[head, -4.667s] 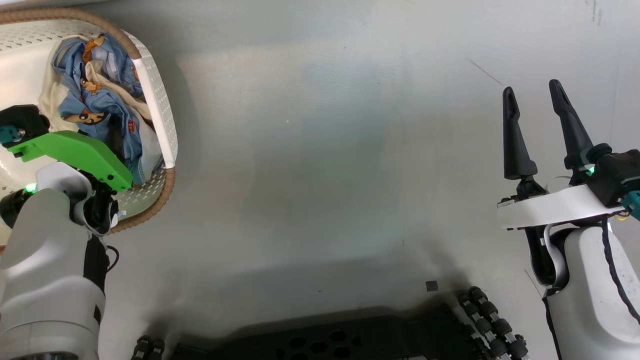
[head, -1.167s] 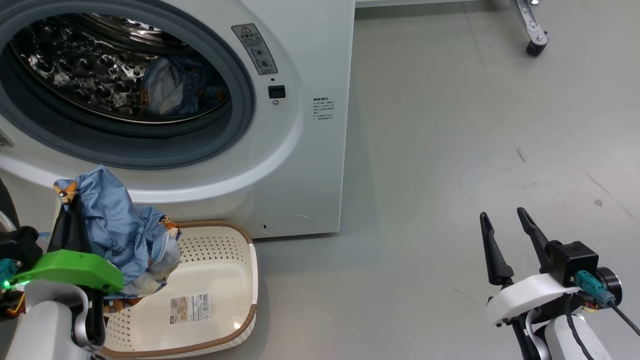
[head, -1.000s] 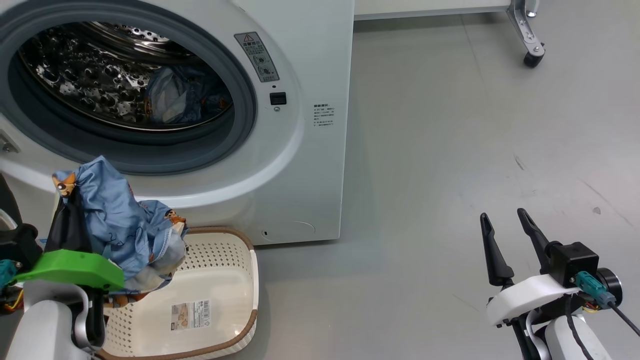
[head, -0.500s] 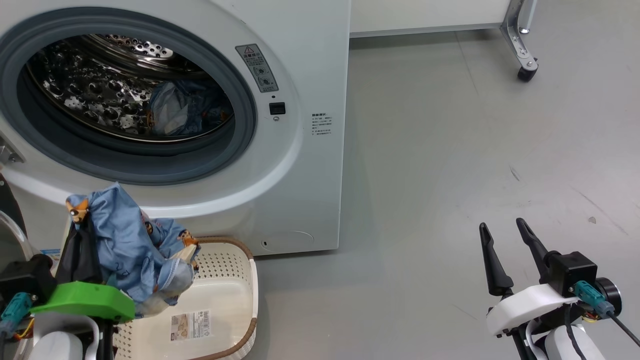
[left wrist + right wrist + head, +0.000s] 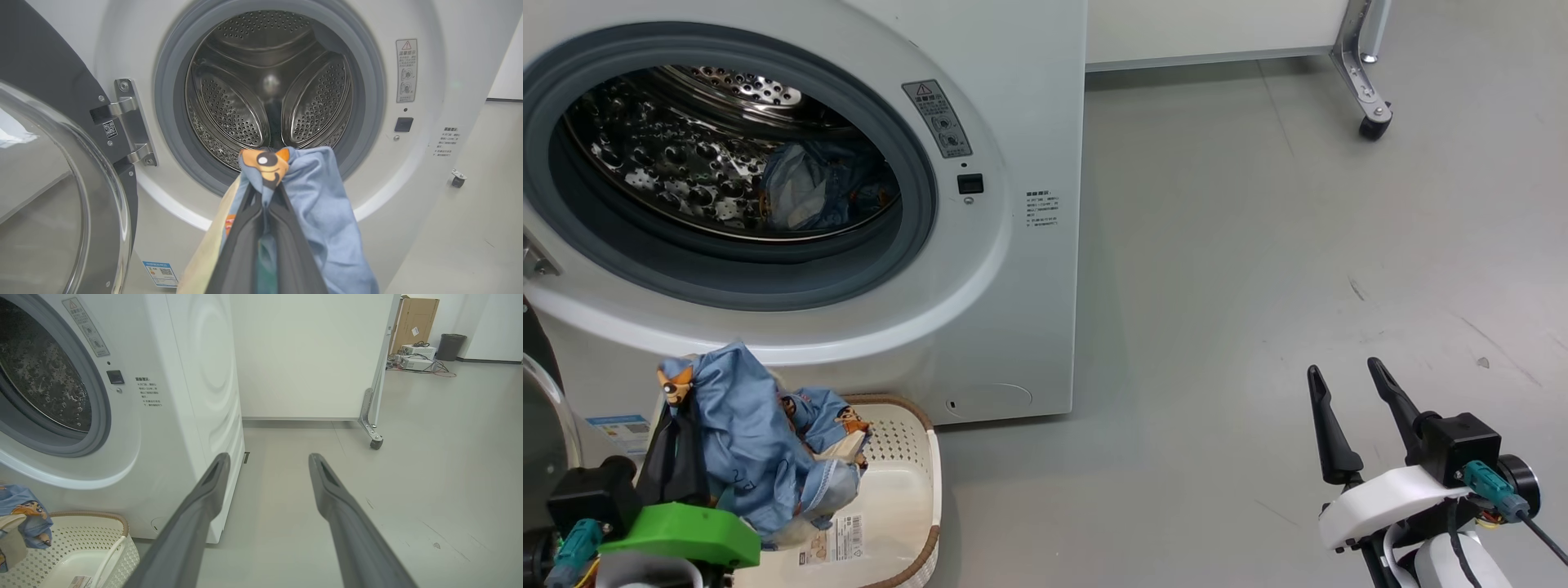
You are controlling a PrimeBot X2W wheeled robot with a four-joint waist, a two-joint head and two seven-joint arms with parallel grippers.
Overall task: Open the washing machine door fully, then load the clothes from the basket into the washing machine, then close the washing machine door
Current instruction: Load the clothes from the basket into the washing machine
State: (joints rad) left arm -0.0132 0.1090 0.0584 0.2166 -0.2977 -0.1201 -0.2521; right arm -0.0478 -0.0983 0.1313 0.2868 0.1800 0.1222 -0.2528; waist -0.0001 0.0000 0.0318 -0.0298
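With its two fingers pinched together, left gripper [image 5: 263,200] is clamped on one bundle of the clothes [image 5: 322,196]: blue printed cloth with a cream part, draped over the tips and hanging down both sides. It sits above the left end of the basket [image 5: 898,437], below and in front of the drum opening.

Right gripper [image 5: 1343,367]: fingers spread wide, nothing between them, over bare floor well right of the washing machine [image 5: 1029,98].

Counts:
- 2 clothes bundles: one in the grip, one lying in the drum [image 5: 269,81]
- 1 basket, on the floor against the washer's base, barcode sticker [image 5: 845,531] on its floor
- 1 washing machine door [image 5: 53,175], swung open on the hinge side

View differences:
- head: second bundle inside the drum, both grippers, castor [image 5: 1372,126]
- left wrist: hinge [image 5: 130,118], door's glass bowl and black ring, three drum paddles, energy label [image 5: 161,272]
- right wrist: washer's side panel, cardboard box [image 5: 416,318], dark bin [image 5: 449,345], cables on the floor
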